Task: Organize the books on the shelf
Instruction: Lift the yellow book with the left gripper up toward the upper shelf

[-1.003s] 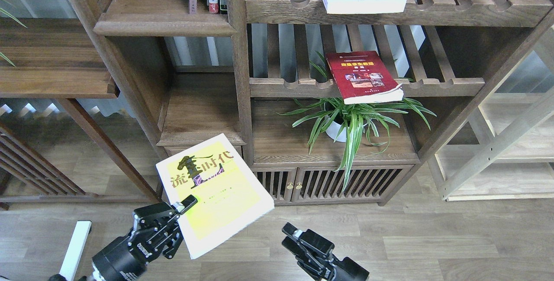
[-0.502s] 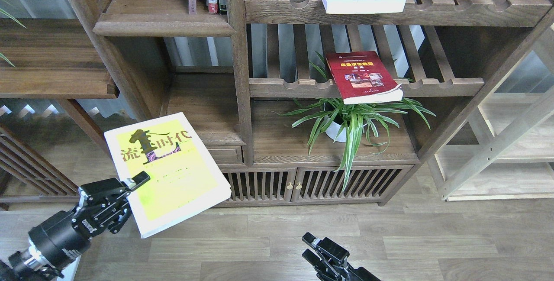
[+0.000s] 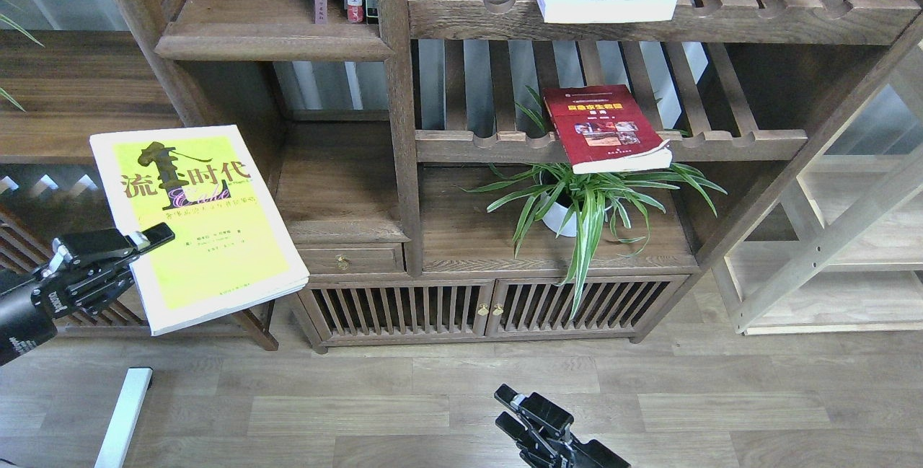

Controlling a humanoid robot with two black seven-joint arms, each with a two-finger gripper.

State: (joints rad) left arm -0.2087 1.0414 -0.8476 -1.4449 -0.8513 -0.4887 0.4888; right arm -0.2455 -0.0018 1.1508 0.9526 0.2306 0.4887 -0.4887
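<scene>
Left gripper (image 3: 148,241) clamps the yellow-green book (image 3: 198,223) aloft; right gripper (image 3: 515,417) low, seemingly parted.

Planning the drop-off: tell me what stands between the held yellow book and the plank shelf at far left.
Nothing visible does. The left gripper holds the yellow book just in front of the plank shelf.

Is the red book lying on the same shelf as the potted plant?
No, the red book lies on the slatted shelf above the potted plant.
</scene>
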